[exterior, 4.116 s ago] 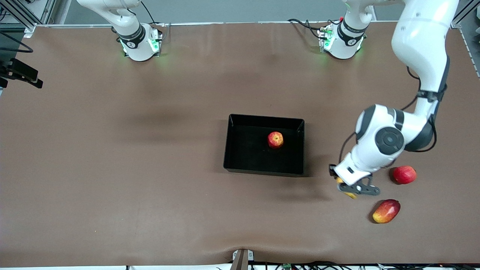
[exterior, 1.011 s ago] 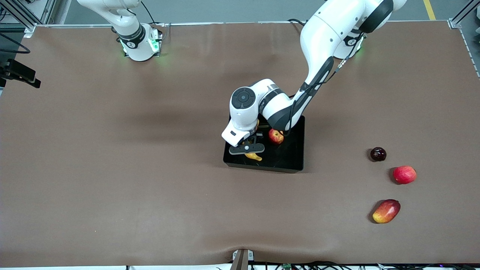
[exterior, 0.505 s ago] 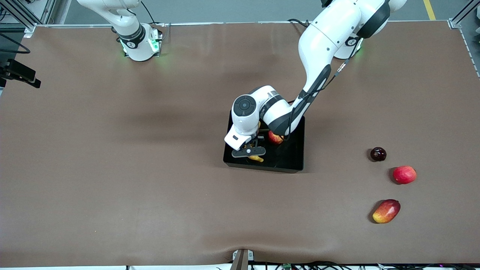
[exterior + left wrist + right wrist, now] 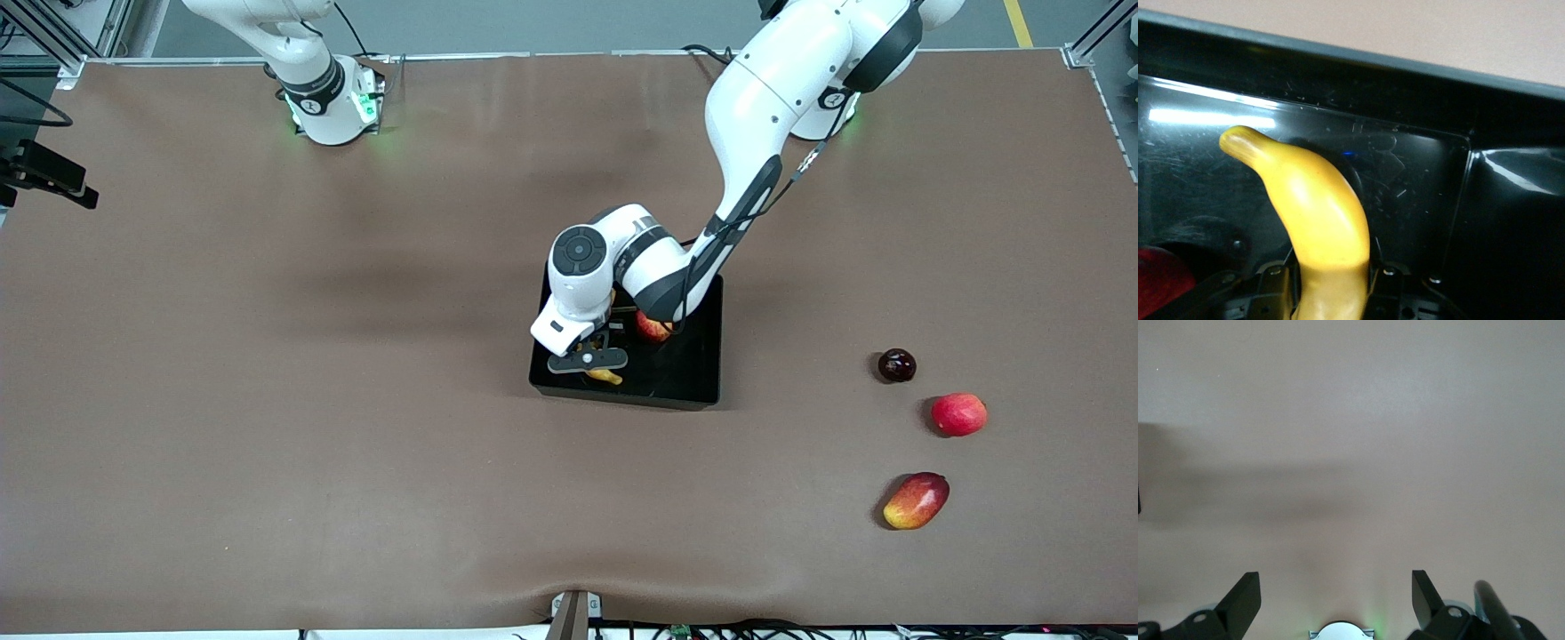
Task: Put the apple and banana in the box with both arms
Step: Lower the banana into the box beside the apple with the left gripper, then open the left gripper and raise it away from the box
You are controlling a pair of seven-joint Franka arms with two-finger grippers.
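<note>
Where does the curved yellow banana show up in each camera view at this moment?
Front view: curved yellow banana peeks out under the left gripper, low inside the black rectangular plastic box.
Left wrist view: banana fills the centre, clamped by that gripper.
Right wrist view: not in it.
Shared landmark: the box's glossy wall.

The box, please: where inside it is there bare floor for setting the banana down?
In the box, free floor lies by the wall toward the left arm's end. The banana, held by the left gripper, and the apple crowd the rest.
</note>
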